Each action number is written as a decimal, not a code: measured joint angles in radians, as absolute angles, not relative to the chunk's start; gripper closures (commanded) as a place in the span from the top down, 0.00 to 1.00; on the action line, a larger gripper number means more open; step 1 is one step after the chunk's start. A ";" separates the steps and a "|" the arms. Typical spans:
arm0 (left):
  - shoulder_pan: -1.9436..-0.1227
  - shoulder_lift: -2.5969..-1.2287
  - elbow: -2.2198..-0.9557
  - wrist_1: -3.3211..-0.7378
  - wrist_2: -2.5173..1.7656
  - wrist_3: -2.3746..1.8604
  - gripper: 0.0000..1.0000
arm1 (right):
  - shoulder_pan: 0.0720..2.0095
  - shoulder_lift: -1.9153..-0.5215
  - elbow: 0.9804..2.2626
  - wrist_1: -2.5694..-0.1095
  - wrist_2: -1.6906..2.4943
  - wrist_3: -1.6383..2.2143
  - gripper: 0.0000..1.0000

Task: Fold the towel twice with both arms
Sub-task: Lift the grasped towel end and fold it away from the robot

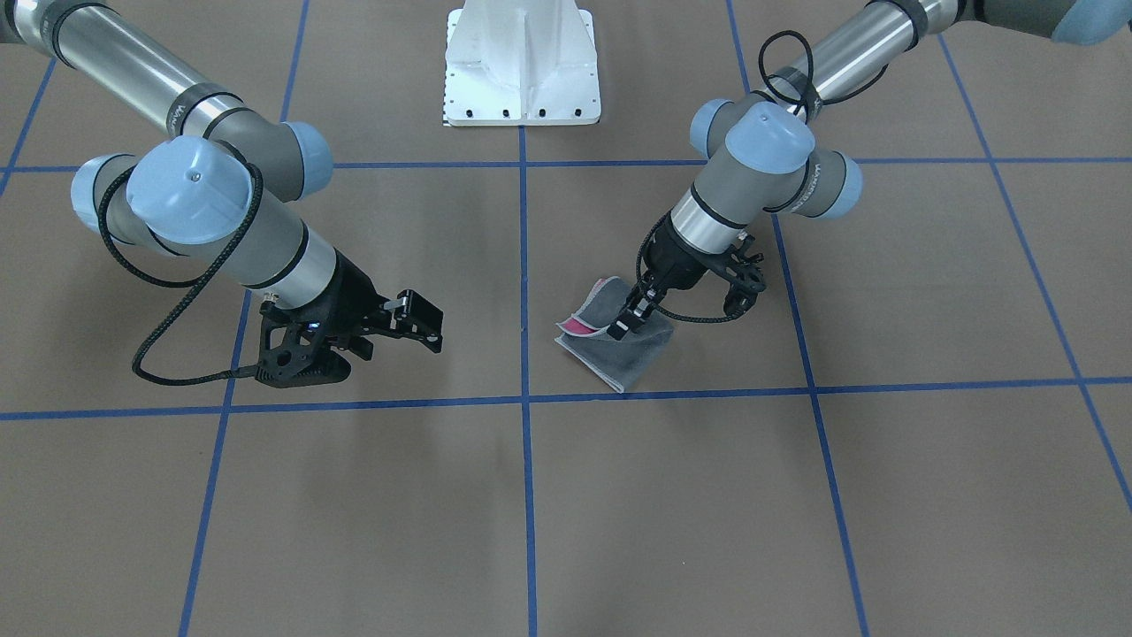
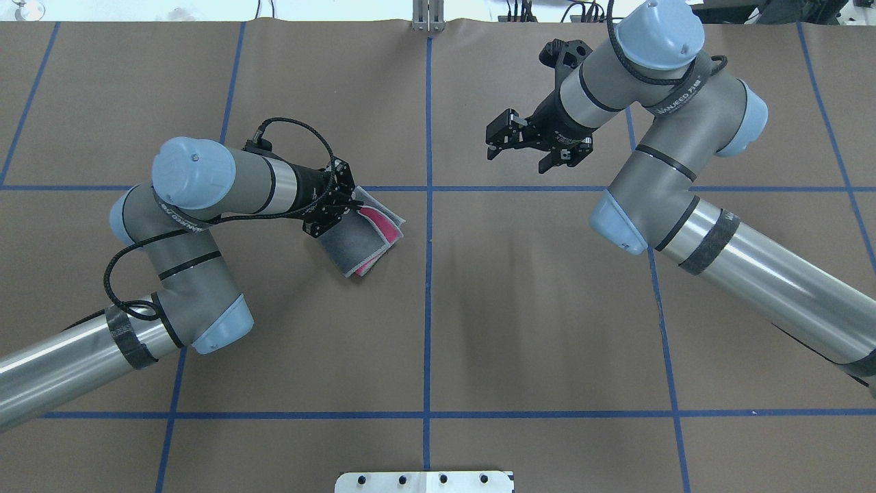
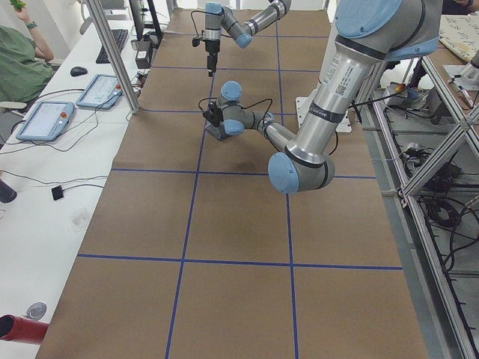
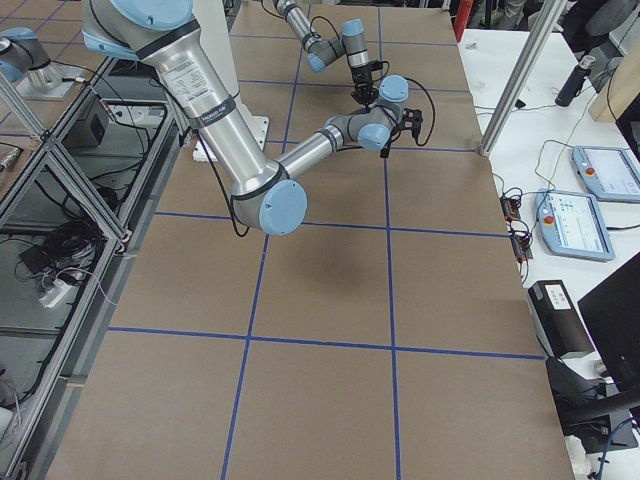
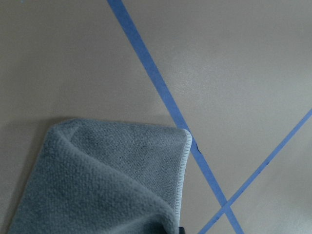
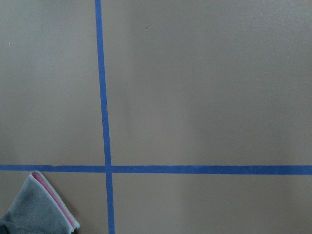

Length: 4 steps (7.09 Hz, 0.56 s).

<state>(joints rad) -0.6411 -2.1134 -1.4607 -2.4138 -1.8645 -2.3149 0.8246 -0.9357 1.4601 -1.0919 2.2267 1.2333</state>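
The towel (image 2: 356, 241) lies folded into a small square left of the table's middle line, dark grey face up, with pink layers showing at its open edge (image 1: 579, 326). My left gripper (image 2: 347, 203) points down at the towel's far edge and is shut on a raised grey layer (image 1: 630, 316). The left wrist view shows that lifted grey fold (image 5: 112, 185) with its light stitched edging. My right gripper (image 2: 518, 146) is open and empty, held above the table well to the towel's right (image 1: 416, 326). The right wrist view catches only a towel corner (image 6: 41, 214).
Blue tape lines (image 2: 429, 205) split the brown table cover into squares. The white pedestal base (image 1: 522, 62) stands at the robot's side of the table. A side bench with tablets (image 3: 45, 120) and cables runs beyond the table's far edge.
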 measured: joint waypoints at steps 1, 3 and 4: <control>-0.651 -2.114 -1.455 -2.415 -1.865 -2.332 0.00 | 0.824 -0.936 1.460 -1.091 2.224 1.233 1.00; -0.659 -2.117 -1.432 -2.423 -1.864 -2.357 0.00 | 0.823 -0.936 1.460 -1.091 2.222 1.233 1.00; -0.657 -2.122 -1.415 -2.431 -1.864 -2.365 0.00 | 0.822 -0.936 1.460 -1.091 2.221 1.233 1.00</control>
